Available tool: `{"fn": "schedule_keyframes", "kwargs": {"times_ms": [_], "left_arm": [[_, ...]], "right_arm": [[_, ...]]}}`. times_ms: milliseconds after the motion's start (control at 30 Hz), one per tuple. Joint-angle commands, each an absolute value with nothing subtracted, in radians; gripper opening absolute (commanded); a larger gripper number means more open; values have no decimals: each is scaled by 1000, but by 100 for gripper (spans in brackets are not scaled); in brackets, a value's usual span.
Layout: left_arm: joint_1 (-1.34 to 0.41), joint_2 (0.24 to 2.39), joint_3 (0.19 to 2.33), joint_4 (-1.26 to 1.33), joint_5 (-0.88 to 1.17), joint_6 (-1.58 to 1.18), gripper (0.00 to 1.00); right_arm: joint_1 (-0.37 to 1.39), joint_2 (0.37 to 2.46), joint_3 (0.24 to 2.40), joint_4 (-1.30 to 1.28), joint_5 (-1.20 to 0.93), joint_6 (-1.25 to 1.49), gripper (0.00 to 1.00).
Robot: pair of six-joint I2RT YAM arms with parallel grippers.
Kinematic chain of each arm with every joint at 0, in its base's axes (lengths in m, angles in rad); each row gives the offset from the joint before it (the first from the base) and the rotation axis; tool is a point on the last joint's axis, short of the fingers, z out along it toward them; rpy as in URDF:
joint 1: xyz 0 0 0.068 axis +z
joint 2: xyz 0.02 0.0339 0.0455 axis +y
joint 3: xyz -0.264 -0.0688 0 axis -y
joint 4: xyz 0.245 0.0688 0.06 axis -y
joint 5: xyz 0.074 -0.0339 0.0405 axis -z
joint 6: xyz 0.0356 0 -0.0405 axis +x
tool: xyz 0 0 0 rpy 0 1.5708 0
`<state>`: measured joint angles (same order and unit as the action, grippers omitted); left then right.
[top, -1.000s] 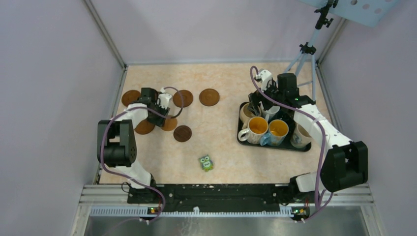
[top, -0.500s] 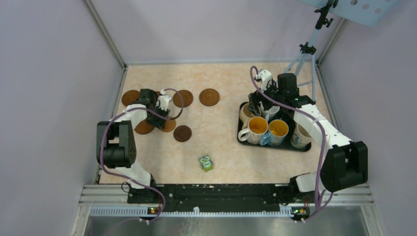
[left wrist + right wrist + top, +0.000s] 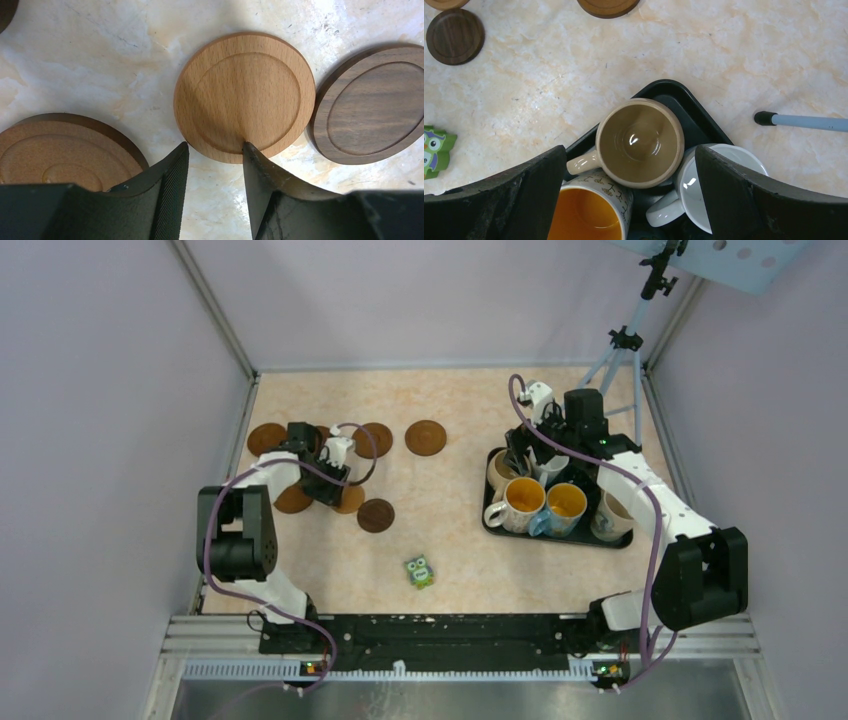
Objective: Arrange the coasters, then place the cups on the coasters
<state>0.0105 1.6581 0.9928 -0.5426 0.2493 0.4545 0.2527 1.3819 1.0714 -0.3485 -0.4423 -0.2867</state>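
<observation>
Several round wooden coasters lie on the left of the table: a dark one [image 3: 376, 515], a tan one [image 3: 349, 499], and others [image 3: 265, 437] [image 3: 426, 437] farther back. My left gripper [image 3: 330, 480] hangs low over them, open with nothing between its fingers. In the left wrist view its right fingertip [image 3: 248, 150] meets the near rim of the tan coaster [image 3: 245, 97], and the dark coaster [image 3: 372, 105] lies just right of that. Several cups stand packed in a black tray [image 3: 560, 540]. My right gripper [image 3: 629, 150] is wide open above a beige cup [image 3: 640, 142], between an orange-lined cup [image 3: 589, 212] and a white cup [image 3: 724, 175].
A small green owl figure [image 3: 418, 571] stands near the front middle of the table. A tripod [image 3: 620, 350] stands at the back right corner, one foot [image 3: 764, 118] close to the tray. Walls close in the table on three sides.
The left gripper has opened wider and shifted slightly right. The tan and dark coasters have slid a little right and toward the front. The right arm has not moved.
</observation>
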Motion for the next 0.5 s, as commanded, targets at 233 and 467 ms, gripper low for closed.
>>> {"fn": "schedule_keyframes", "kwargs": {"times_ms": [233, 467], "left_arm": [[5, 1557, 1128, -642, 386, 470, 63], [-34, 1512, 1111, -729, 490, 523, 68]], "right_arm": [[247, 1365, 1085, -332, -459, -286, 99], [247, 1367, 1084, -331, -459, -284, 99]]}}
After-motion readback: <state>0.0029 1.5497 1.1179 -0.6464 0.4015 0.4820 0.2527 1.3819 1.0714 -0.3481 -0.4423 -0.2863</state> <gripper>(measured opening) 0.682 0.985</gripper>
